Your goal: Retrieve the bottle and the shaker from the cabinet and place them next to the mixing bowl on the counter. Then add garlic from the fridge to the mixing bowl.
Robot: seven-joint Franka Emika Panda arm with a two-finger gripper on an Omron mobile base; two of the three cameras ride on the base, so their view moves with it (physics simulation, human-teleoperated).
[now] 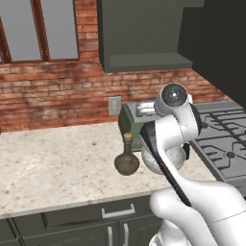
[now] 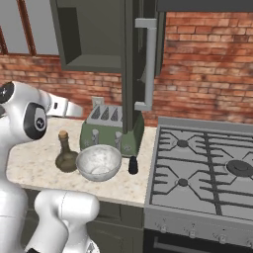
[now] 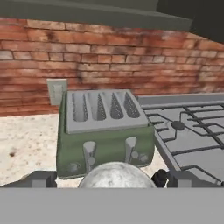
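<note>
Right base view shows bottle (image 2: 66,154) and shaker (image 2: 133,165) flanking the mixing bowl (image 2: 99,162); our gripper (image 3: 109,178), wide open and empty, could knock the shaker when withdrawing.

Toaster (image 2: 109,129) is blocking behind the bowl (image 2: 99,162); bottle (image 2: 65,153) and shaker (image 2: 133,165) are flanking it; counter (image 1: 53,163) leftward is lying free.

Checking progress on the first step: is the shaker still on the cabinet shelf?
No, the shaker stands on the counter just right of the mixing bowl, in front of the green toaster.
</note>
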